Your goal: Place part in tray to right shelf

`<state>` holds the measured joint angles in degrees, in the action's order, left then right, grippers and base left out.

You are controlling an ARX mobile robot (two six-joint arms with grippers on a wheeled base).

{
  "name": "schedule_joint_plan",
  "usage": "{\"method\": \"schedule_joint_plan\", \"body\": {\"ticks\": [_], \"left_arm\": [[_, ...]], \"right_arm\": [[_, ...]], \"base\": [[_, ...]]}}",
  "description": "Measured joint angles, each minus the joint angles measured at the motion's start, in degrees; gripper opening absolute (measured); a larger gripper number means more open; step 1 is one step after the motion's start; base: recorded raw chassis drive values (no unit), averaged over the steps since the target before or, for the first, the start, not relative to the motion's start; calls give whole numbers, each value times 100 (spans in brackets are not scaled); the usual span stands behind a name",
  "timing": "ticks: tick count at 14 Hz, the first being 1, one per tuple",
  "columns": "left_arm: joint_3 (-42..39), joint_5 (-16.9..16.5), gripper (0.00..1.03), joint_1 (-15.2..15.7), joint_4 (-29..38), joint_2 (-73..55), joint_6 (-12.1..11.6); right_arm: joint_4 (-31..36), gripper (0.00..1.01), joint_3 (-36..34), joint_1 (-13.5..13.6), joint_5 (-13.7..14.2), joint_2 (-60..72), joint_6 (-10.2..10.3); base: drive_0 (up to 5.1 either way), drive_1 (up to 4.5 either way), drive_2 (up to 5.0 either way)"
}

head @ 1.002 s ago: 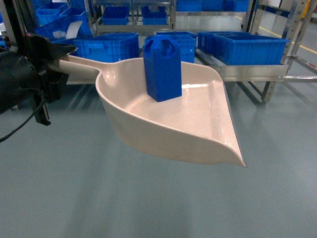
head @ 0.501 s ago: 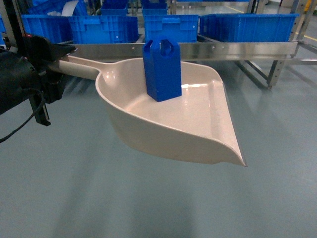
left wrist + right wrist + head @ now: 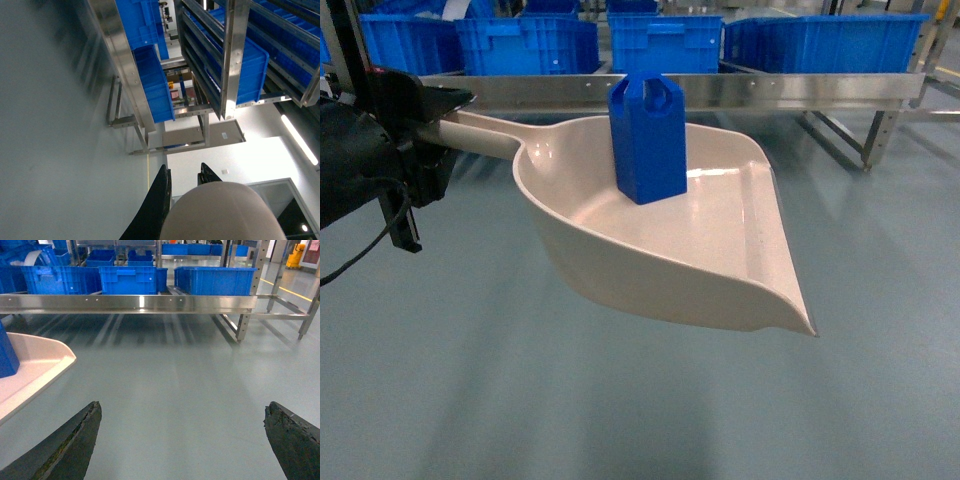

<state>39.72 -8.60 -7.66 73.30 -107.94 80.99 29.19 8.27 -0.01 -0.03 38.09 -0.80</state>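
The small blue part (image 3: pixel 648 135) stands upright inside the beige tray (image 3: pixel 720 260), which hangs in the air above the floor. My left gripper (image 3: pixel 445 110) is shut on the tray's handle at the left of the head view. In the left wrist view the handle's rounded end (image 3: pixel 220 212) fills the space between the black fingers (image 3: pixel 159 200). My right gripper (image 3: pixel 182 412) is open over bare floor, with the tray's edge (image 3: pixel 40 367) and part (image 3: pixel 7 357) to its left. The right shelf (image 3: pixel 720 90) shows its shiny front rail straight ahead.
Large blue crates (image 3: pixel 530 45) sit in a row on the shelf behind the rail. The shelf's steel legs (image 3: pixel 875 135) stand at the right. More racks with blue crates (image 3: pixel 150 85) appear in the left wrist view. Grey floor (image 3: pixel 620 400) lies below the tray.
The shelf rail and crates have grown closer and now face me more squarely. The tray, the part and my left gripper keep the same place in view.
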Motion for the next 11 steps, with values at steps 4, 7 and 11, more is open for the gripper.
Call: {"method": "schedule_joint_plan", "body": {"ticks": [4, 7, 11], "left_arm": [[0, 0, 13, 0, 0, 0, -2], [0, -28, 13, -13, 0, 0, 0], [0, -22, 13, 20, 9, 0, 0]], "right_arm": [[0, 98, -2, 0, 2, 2, 0], [0, 98, -2, 0, 2, 0, 0], [7, 98, -2, 0, 0, -15, 0]], "base": [[0, 0, 0], [27, 27, 27], [81, 81, 81]]}}
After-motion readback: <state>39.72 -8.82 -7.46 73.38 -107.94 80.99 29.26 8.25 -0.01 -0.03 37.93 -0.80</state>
